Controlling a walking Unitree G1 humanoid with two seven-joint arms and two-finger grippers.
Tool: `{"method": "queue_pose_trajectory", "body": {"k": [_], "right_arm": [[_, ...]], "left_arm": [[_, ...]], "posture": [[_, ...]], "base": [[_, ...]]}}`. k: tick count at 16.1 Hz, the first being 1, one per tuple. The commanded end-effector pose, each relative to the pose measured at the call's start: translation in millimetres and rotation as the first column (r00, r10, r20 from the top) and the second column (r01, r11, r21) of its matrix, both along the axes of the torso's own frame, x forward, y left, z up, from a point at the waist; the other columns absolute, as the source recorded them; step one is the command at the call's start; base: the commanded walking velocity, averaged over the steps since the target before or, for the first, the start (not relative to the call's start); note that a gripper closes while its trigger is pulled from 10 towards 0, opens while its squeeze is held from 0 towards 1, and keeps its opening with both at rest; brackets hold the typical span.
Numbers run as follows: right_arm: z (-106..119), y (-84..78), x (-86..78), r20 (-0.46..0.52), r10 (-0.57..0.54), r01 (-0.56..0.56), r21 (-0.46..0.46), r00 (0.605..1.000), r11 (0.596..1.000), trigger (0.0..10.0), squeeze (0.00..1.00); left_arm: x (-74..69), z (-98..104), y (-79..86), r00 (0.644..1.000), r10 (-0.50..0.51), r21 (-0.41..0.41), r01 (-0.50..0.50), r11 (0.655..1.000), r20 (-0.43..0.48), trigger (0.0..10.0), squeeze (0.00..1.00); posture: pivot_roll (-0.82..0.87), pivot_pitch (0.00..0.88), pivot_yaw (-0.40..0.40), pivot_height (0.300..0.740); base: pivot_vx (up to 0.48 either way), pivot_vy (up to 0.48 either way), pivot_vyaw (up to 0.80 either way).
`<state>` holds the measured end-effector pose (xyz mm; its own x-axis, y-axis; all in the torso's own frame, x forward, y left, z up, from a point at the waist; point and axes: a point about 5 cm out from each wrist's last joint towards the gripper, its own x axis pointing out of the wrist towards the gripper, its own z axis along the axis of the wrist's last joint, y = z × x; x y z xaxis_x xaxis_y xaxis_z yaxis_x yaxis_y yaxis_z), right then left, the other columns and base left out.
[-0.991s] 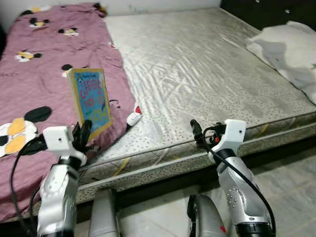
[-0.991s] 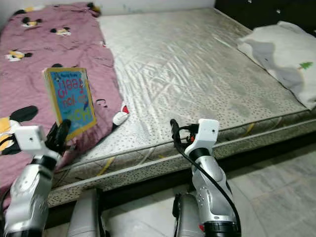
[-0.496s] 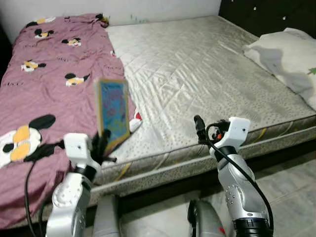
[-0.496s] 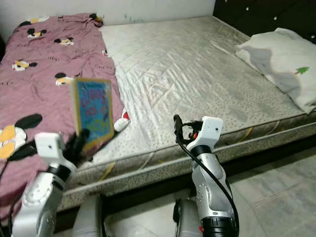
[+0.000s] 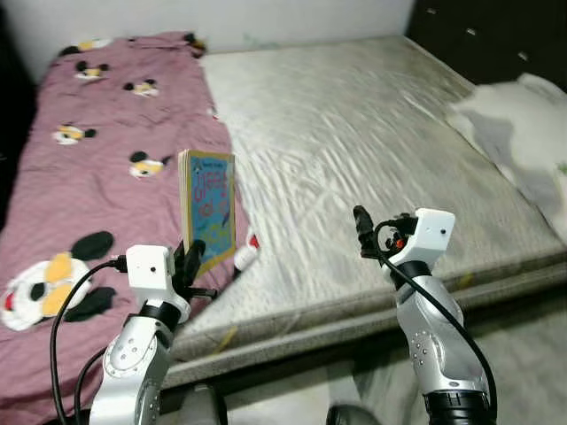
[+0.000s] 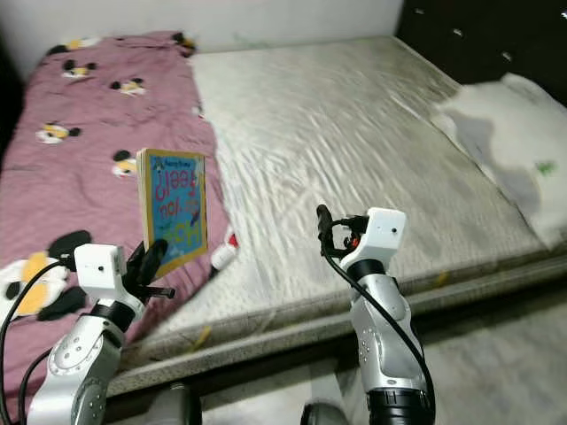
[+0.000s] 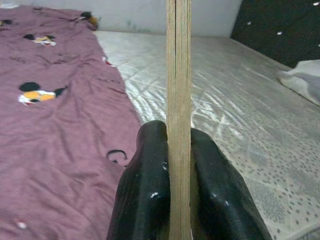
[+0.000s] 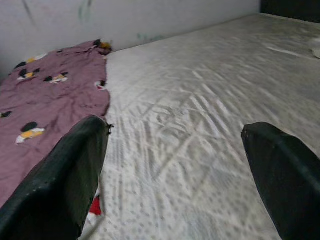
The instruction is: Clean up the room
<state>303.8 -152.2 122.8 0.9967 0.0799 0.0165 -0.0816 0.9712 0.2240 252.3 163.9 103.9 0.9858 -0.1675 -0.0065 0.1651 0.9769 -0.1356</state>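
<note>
The left gripper (image 7: 179,165) is clamped on the bottom edge of a thin picture book (image 5: 209,209), holding it upright above the near edge of the bed, with the maroon cartoon-print blanket (image 5: 97,168) spread below and beyond it. The grip is narrow and low on the book, so I'd judge the tall cover could swing or twist out between the fingers (image 7: 148,190) if the arm jolts while the robot moves; it would then drop onto the blanket or down to the floor in front of the mattress (image 5: 372,142).

The book is slim, with a bright blue cover, big red lettering and a yellowish border; seen from the wrist it is just a pale board edge pinched between the two black pads.

The right gripper (image 8: 175,170) hangs over the bare mattress, off to the side of the book, its fingers spread wide with nothing between them. A white pillow (image 5: 518,124) lies farther out beyond it.
</note>
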Motion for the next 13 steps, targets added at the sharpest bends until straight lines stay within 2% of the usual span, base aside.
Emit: {"method": "queue_pose_trajectory", "body": {"k": [1, 6, 7, 8, 9, 10, 13], "right_arm": [[2, -0.6, -0.5, 0.006, -0.008, 0.008, -0.008, 1.0, 1.0, 10.0, 0.0], [-1, -1.1, -2.1, -0.007, -0.005, 0.005, -0.022, 1.0, 1.0, 10.0, 0.0], [-2, -1.6, -2.1, -0.007, -0.005, 0.005, -0.025, 1.0, 1.0, 10.0, 0.0], [-2, -2.2, -2.6, -0.008, -0.006, 0.006, -0.026, 1.0, 1.0, 10.0, 0.0], [-4, -3.2, -3.4, -0.019, -0.012, 0.012, -0.037, 1.0, 0.999, 10.0, 0.0], [-7, -2.3, -4.0, -0.034, -0.014, 0.012, -0.049, 0.999, 0.999, 10.0, 0.0], [-9, 4.4, -6.6, -0.033, 0.003, -0.004, -0.043, 0.999, 0.999, 10.0, 0.0]], "left_arm": [[0.2, 8, 0.7, 1.0, -0.002, 0.026, 0.001, 1.0, 0.029, 0.0, 0.0], [7.3, 13, -3.4, 0.999, -0.018, 0.014, 0.018, 1.0, 0.042, 0.1, 0.0], [7.9, 12, -4.3, 0.999, -0.021, 0.02, 0.02, 1.0, 0.032, 0.7, 0.0], [7.9, 10, -5.6, 1.0, -0.014, 0.028, 0.014, 1.0, 0.024, 6.4, 0.0], [7.6, 10, -8.7, 1.0, -0.016, 0.035, 0.015, 0.999, 0.024, 10.0, 0.0], [8.0, 11, -11.3, 1.0, -0.011, 0.054, 0.009, 0.998, 0.026, 10.0, 0.0], [9.8, 11, -15.9, 1.0, -0.005, 0.028, 0.005, 1.0, 0.016, 10.0, 0.0]], "posture": [[-0.07, 0.0, -0.018, 0.74], [-0.07, 0.0, -0.015, 0.74], [-0.07, 0.0, -0.015, 0.74], [-0.06, 0.0, -0.015, 0.74], [-0.06, 0.0, -0.016, 0.74], [-0.06, 0.0, -0.016, 0.74], [-0.06, 0.0, -0.024, 0.74]], "base": [[0.0, 0.0, 0.0], [0.0, 0.0, 0.0], [0.0, 0.0, 0.0], [0.0, 0.0, 0.0], [0.0, 0.0, 0.0], [0.0, 0.0, 0.0], [0.0, 0.0, 0.0]]}}
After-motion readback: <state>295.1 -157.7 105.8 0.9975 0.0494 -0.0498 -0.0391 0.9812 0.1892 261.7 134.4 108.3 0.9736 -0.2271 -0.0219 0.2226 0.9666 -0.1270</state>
